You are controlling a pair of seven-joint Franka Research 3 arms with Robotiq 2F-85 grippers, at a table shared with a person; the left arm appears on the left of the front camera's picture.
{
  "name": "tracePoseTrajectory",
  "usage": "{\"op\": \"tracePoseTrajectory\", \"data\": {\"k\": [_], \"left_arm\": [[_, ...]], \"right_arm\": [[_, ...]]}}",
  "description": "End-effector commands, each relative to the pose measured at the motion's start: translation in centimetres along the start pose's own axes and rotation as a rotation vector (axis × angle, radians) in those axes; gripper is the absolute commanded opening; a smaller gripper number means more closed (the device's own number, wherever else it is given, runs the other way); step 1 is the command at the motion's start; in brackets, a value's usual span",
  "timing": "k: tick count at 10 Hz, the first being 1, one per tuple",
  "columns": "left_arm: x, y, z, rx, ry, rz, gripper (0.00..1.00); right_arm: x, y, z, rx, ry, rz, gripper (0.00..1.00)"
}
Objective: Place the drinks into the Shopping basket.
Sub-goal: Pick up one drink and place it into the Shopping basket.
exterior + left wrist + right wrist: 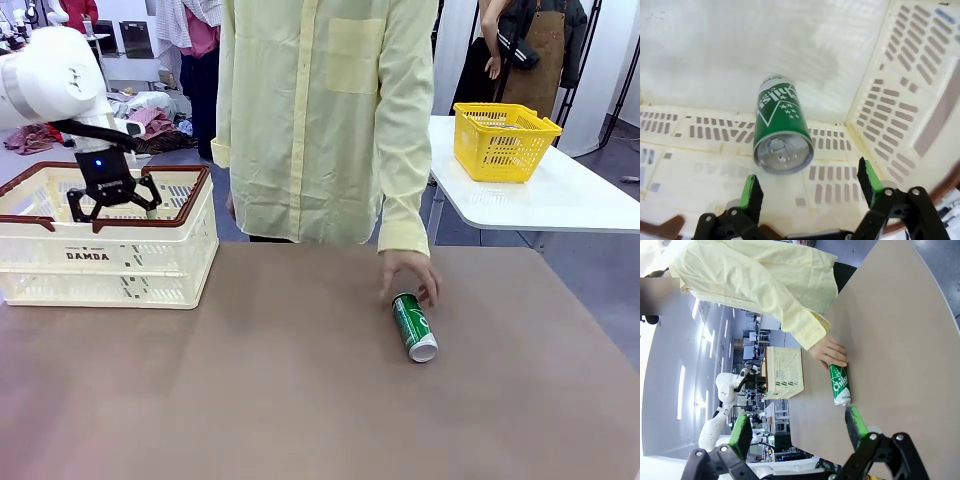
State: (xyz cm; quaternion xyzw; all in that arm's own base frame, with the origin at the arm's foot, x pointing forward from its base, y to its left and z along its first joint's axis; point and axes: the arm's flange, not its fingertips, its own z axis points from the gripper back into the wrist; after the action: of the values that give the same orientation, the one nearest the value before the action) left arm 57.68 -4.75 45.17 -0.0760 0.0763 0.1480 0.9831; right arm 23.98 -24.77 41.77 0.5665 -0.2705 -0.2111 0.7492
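Over the cream-white Shopping basket (110, 262) with "DAMDA" on its side hangs my left gripper (112, 207), open. In the left wrist view a green can (781, 131) with white marks is inside the basket (715, 55), its silver end toward the camera, below my open left gripper (810, 187) and apart from its fingers. A second green can (414, 326) lies on its side on the brown table, touched at its far end by the person's hand (410, 272). My right gripper (799, 429) is open and empty, well away from that can (839, 384). No blue cans are in view.
The person in a pale yellow shirt (320, 110) stands at the far edge of the table (300, 400). A bright yellow mesh basket (503, 140) sits on a white table (540, 200) at the back right. The left arm (730, 385) shows beside the basket (783, 372).
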Motion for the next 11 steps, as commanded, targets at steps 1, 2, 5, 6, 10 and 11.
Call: {"op": "tracePoseTrajectory", "data": {"k": [1, 2, 5, 6, 10, 11], "left_arm": [[-3.0, 1.8, 5.8, -0.124, -0.060, -0.008, 1.00], [-5.5, 2.4, 9.4, -0.193, -0.080, -0.020, 1.00], [-16.5, 5.4, 17.4, -0.380, -0.189, -0.277, 1.00], [-20.4, 6.9, 17.6, -0.454, -0.151, -0.439, 1.00], [-29.1, 15.8, 7.4, -0.873, -0.261, -0.629, 1.00], [-27.9, 18.4, 3.7, -1.010, -0.234, -0.582, 1.00]], "right_arm": [[0.1, 0.1, 0.1, 0.015, -0.003, 0.008, 1.00], [0.1, 0.1, 0.1, 0.015, -0.003, 0.008, 1.00], [0.1, 0.1, 0.1, 0.015, -0.003, 0.008, 1.00], [0.1, 0.1, 0.1, 0.015, -0.003, 0.008, 1.00], [0.1, 0.1, 0.1, 0.015, -0.003, 0.008, 1.00], [0.1, 0.1, 0.1, 0.015, -0.003, 0.008, 1.00]]}}
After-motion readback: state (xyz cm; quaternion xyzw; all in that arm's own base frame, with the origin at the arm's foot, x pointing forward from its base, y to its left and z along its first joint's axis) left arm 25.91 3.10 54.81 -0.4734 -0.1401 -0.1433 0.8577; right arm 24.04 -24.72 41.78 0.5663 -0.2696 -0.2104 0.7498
